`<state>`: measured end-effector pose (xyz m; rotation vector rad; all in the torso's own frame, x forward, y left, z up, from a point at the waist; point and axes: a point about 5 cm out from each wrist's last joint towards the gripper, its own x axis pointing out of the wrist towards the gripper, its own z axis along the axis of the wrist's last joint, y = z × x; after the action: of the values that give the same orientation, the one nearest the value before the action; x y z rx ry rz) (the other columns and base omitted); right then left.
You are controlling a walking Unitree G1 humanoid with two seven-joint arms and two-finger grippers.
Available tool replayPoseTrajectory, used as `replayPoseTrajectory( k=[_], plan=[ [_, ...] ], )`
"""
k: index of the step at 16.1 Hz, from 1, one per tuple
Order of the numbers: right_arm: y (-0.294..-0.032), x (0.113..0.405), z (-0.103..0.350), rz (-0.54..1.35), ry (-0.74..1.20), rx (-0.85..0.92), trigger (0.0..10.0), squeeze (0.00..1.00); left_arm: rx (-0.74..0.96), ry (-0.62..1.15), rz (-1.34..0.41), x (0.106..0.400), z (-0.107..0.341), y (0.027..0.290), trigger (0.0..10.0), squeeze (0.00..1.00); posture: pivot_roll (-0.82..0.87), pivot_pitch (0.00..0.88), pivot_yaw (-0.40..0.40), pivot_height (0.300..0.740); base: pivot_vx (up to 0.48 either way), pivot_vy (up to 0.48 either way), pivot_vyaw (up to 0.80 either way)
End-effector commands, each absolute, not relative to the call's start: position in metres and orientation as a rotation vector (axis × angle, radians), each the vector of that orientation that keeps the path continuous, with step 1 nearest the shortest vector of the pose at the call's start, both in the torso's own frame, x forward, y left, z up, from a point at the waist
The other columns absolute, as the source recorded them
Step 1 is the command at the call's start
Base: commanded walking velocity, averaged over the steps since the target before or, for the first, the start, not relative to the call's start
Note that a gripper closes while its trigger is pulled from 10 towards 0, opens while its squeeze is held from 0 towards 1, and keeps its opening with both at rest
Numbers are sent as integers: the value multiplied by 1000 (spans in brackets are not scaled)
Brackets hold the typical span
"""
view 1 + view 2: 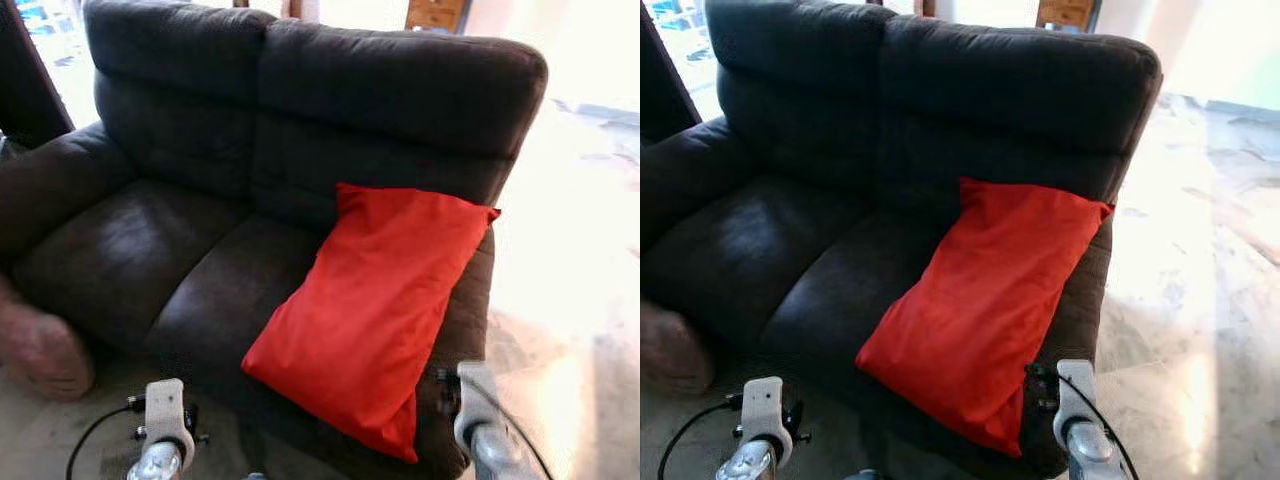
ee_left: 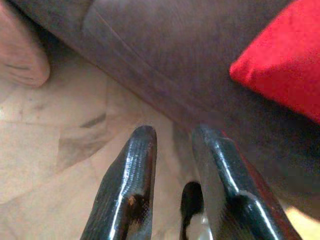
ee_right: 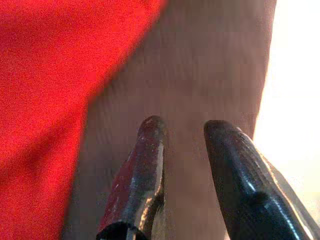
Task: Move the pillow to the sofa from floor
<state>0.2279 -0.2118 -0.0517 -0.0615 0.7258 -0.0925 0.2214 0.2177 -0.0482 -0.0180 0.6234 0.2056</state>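
Nearest the camera, both silver wrists sit low in front of the sofa [image 1: 200, 250]. Left tool [image 2: 172, 132] hangs over the pale floor [image 2: 55, 165] just before the sofa's front edge, fingers [image 2: 132, 175] a small gap apart, nothing between them. Right tool [image 3: 182, 127] is close to the sofa's dark front by its right end, fingers [image 3: 145, 165] likewise slightly parted and empty, red fabric just beside them. A black cable [image 1: 85, 440] loops out from the left wrist. A pinkish-brown rounded cushion-like thing [image 1: 40, 350] lies on the floor against the sofa's left front corner. Red pillow [image 1: 370, 310] is on the sofa's right seat cushion, tilted, top edge leaning on the backrest, lower corner overhanging the front edge, right side against the right armrest. Behind the sofa, bright glare on marble floor and a bit of wooden furniture [image 1: 435, 14].
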Motion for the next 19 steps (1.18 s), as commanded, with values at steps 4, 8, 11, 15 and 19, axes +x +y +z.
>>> replayPoseTrajectory(
  k=[4,8,11,15,19],
  plan=[
    [-207,202,-70,-84,850,-84,10000,0,32,753,211,199,-64,224,10000,0,113,110,-11,726,0,0,0],
    [-210,194,-74,-117,866,-75,10000,0,22,746,182,202,-64,221,10000,0,111,125,-10,726,0,0,0],
    [-210,193,-74,-129,870,-66,10000,0,21,740,154,206,-63,213,10000,0,109,137,-8,726,0,0,0],
    [-203,190,-78,-59,910,-123,10000,0,21,755,133,204,-65,211,10000,0,107,141,-2,726,0,204,0],
    [-196,188,-80,-28,921,-125,10000,0,15,805,154,192,-71,216,10000,0,108,153,1,726,0,274,0]
  ],
)
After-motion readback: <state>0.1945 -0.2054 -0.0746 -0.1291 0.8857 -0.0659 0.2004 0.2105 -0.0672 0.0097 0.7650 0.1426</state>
